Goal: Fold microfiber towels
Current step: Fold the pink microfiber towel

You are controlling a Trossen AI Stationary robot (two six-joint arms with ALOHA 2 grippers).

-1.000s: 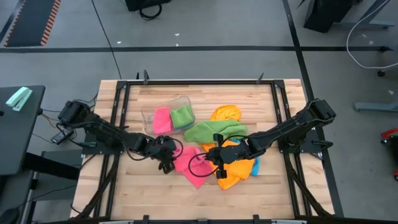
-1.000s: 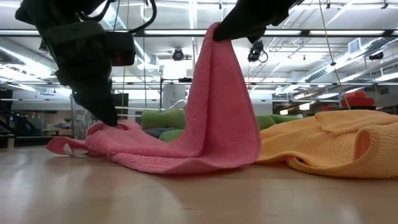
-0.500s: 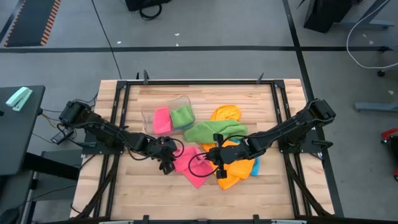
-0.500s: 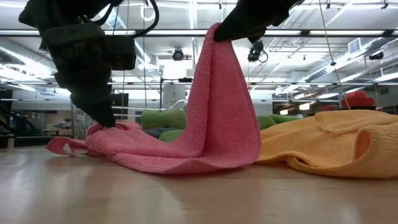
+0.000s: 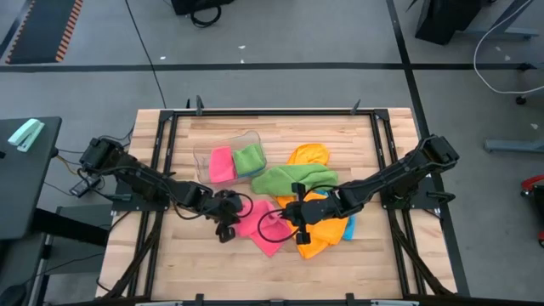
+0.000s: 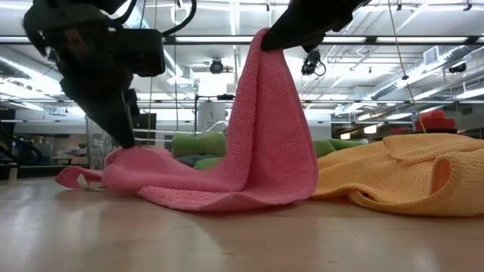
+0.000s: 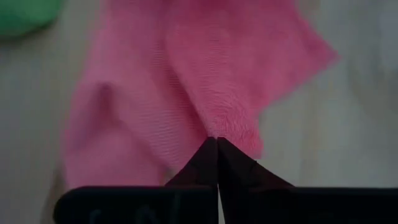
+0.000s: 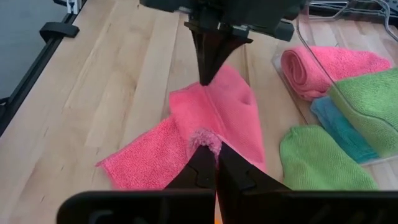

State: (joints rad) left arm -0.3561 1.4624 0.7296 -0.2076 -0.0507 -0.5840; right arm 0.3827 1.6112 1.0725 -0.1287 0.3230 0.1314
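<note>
A pink microfiber towel (image 5: 259, 228) lies at the table's middle. One end is raised and the other is low near the wood. My left gripper (image 6: 125, 143) is shut on the low left end. My right gripper (image 6: 266, 39) is shut on the raised end, above the table. Loose green (image 5: 289, 178), orange (image 5: 319, 238) and sky blue (image 5: 348, 228) towels lie beside and under my right arm. My left gripper pinches the pink towel's left edge (image 7: 217, 127) between its two fingers, slanting down from the table's left. That end sits just above the wood, bunched into a small ridge (image 8: 208, 87). My right gripper pinches a bunched bit of the towel's right end (image 8: 202, 138) between its fingertips, coming from the table's right. That end is lifted. The cloth hangs below the fingers in a slack fold (image 6: 265, 136), and its lower part (image 6: 219, 198) rests on the table.
A clear plastic tub (image 5: 204, 157) at the back left holds a rolled pink towel (image 5: 222, 163) and a green one (image 5: 249, 158). A second orange towel (image 5: 308, 155) lies behind the green one. Bare wood runs along the table's near edge (image 5: 255, 280).
My left gripper has rolled a little about its own line and shut on the pink towel's left end, staying where it was. My right gripper has kept the raised end still, and the towel's hanging fold is unchanged.
</note>
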